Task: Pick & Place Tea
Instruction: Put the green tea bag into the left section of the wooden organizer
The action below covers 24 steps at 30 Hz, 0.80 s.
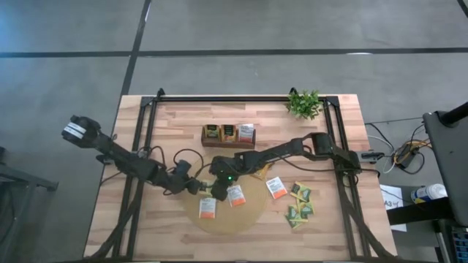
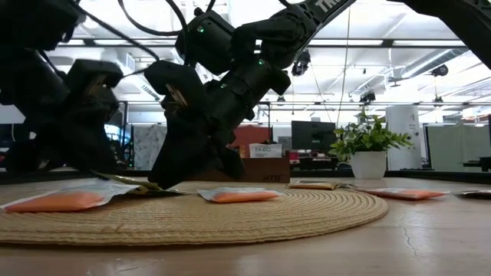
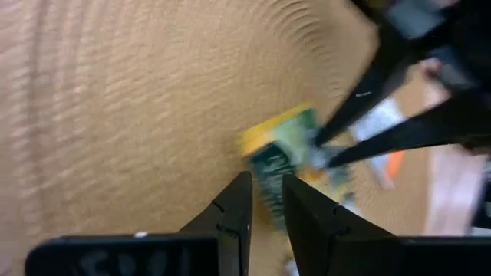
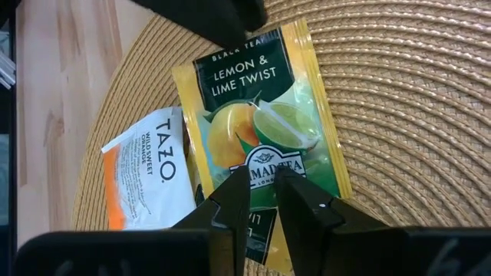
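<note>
A yellow-green tea sachet marked lemon and lime lies low over the round tan mat. Both grippers are at it, one at each end, but only my right one is shut on it. My left gripper comes from the table's left and my right gripper from the right; they meet over the mat's far left part. A white-and-orange sachet lies on the mat, partly under the held one. Two more white-and-orange sachets lie flat nearby. My left gripper is at one short end of the sachet with its two fingers part open, slanting down from the table's left. The sachet lies nearly flat just over the mat; I cannot tell whether it touches the mat. My right gripper pinches the opposite short end, the one below the printed brand name, between its two fingers, slanting down from the table's right. The fingers lie along the sachet's length. The printed face is up.
A dark brown tray with sachets standing in its compartments is at the table's far middle. A small green plant stands at the far right. Several green and yellow sachets lie in a loose heap right of the mat.
</note>
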Each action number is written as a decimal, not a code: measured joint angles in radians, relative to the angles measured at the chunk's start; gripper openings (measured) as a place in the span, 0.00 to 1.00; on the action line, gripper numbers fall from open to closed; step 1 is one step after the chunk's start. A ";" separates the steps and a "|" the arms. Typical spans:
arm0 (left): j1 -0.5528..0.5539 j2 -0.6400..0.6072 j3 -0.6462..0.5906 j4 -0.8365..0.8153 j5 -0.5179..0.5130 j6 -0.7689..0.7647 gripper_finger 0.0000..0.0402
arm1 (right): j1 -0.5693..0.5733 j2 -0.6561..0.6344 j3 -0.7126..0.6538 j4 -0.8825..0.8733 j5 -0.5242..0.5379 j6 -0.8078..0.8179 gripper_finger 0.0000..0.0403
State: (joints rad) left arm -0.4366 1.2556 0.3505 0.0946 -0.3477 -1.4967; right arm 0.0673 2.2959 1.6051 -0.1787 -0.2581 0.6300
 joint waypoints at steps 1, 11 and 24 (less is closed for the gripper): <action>0.002 0.008 -0.001 0.000 0.015 -0.010 0.17 | 0.000 0.000 0.000 0.000 0.000 0.000 0.17; 0.010 0.104 -0.003 0.138 0.042 -0.048 0.17 | -0.002 0.000 -0.001 0.003 -0.001 0.000 0.17; 0.010 0.081 -0.003 0.176 0.035 -0.023 0.17 | -0.002 0.000 -0.003 0.000 -0.001 0.002 0.17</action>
State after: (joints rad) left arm -0.4263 1.3362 0.3473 0.2710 -0.3131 -1.5197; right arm 0.0650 2.2955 1.6024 -0.1787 -0.2589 0.6318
